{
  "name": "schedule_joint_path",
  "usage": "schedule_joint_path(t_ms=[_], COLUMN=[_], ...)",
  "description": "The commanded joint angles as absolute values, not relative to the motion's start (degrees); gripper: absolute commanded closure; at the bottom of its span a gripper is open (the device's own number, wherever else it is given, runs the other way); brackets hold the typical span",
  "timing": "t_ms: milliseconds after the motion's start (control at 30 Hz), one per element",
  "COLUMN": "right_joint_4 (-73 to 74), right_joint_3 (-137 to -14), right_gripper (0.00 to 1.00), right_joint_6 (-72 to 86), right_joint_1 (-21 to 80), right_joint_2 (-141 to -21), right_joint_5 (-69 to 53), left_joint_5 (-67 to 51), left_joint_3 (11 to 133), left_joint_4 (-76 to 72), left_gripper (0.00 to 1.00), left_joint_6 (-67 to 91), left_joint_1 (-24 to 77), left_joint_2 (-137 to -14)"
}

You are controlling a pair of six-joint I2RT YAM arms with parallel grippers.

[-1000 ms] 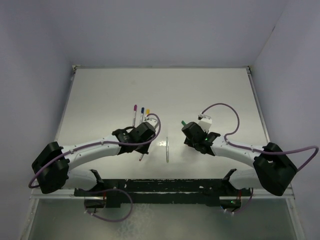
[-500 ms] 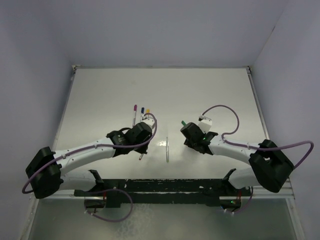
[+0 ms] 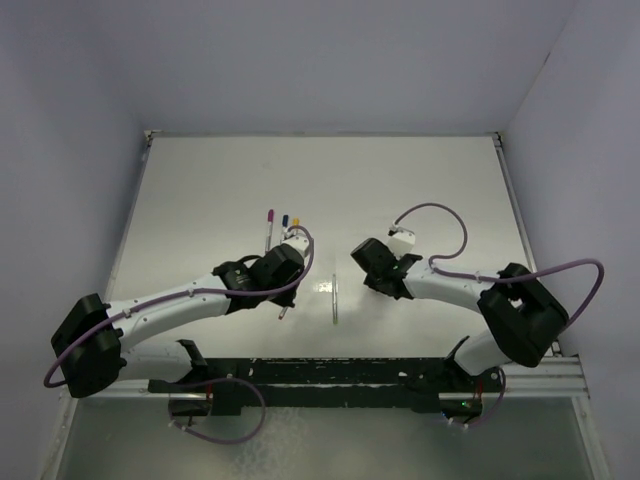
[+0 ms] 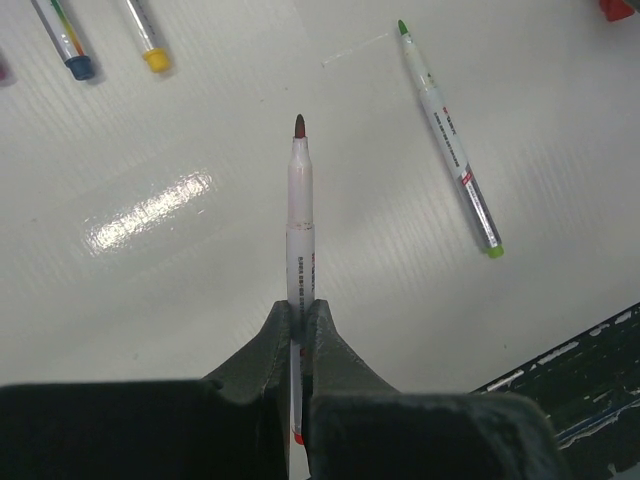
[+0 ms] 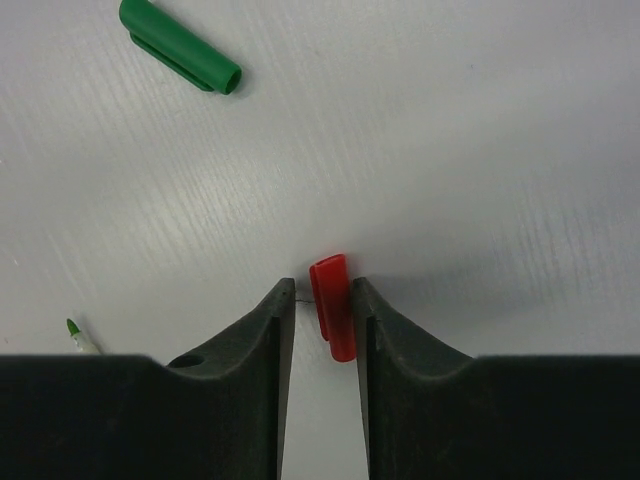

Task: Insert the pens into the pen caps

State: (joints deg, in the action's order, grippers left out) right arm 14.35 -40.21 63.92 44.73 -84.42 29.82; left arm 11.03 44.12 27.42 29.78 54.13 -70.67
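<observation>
The left gripper (image 4: 299, 312) is clenched on a pen (image 4: 300, 215). Its two fingers pinch the white barrel low down, so most of the pen juts straight ahead of them, bare dark-red tip foremost, over the table (image 4: 200, 300). Ahead and to the right of those fingers lies a green pen (image 4: 450, 140), flat and uncapped, its tip pointing away from the gripper. Ahead and far to the left, at the edge of the wrist view, a blue-ended pen (image 4: 62, 38) and a yellow-ended pen (image 4: 145, 35) lie side by side, close but apart.

The right gripper (image 5: 322, 300) sits low over the table with its jaws apart, astride the red cap (image 5: 332, 305). The cap lies between the fingertips, against the right-hand finger. A thin strip of table shows between it and the left-hand finger, so it is not clamped. Ahead and to the left of this gripper the green cap (image 5: 180, 45) lies on its side, well apart from the red one. Well to the left of the left-hand finger, the tip of the green pen pokes into the wrist view.

From above, the two grippers are near each other, with the green pen lying on the table between them.
</observation>
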Motion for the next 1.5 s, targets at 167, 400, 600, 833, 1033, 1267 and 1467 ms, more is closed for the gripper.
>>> schedule_joint_path(t_ms=[167, 400, 600, 833, 1033, 1267, 1467], right_joint_4=[19.9, 20.8, 18.2, 6.9, 0.1, -13.6, -25.3], right_joint_3=[-40.5, -38.7, -38.5, -37.1, -35.6, -28.5, -23.1], right_gripper=[0.85, 1.00, 1.00, 1.00, 1.00, 1.00, 1.00], right_joint_6=[65.6, 64.7, 60.3, 47.9, 40.5, 35.0, 34.0], right_joint_1=[44.8, 44.8, 44.7, 44.8, 44.8, 44.8, 44.8], right_joint_2=[-87.9, -85.4, -81.8, -71.2, -62.3, -52.4, -45.5], right_joint_5=[29.8, 28.1, 27.7, 29.2, 30.6, 29.4, 26.2], left_joint_5=[12.6, 13.1, 11.5, 7.0, 2.6, -3.0, -1.5], left_joint_3=[44.5, 44.8, 44.4, 39.8, 36.7, 34.5, 34.3], left_joint_4=[25.7, 25.4, 22.9, 12.8, 0.7, -16.5, -25.4], left_gripper=[1.00, 1.00, 1.00, 1.00, 1.00, 1.00, 1.00], left_joint_6=[29.4, 29.2, 28.9, 29.2, 28.0, 29.8, 31.3], left_joint_1=[54.3, 54.3, 54.3, 54.3, 55.1, 57.3, 60.8], left_joint_2=[-69.1, -68.8, -69.5, -65.7, -67.2, -72.2, -74.8])
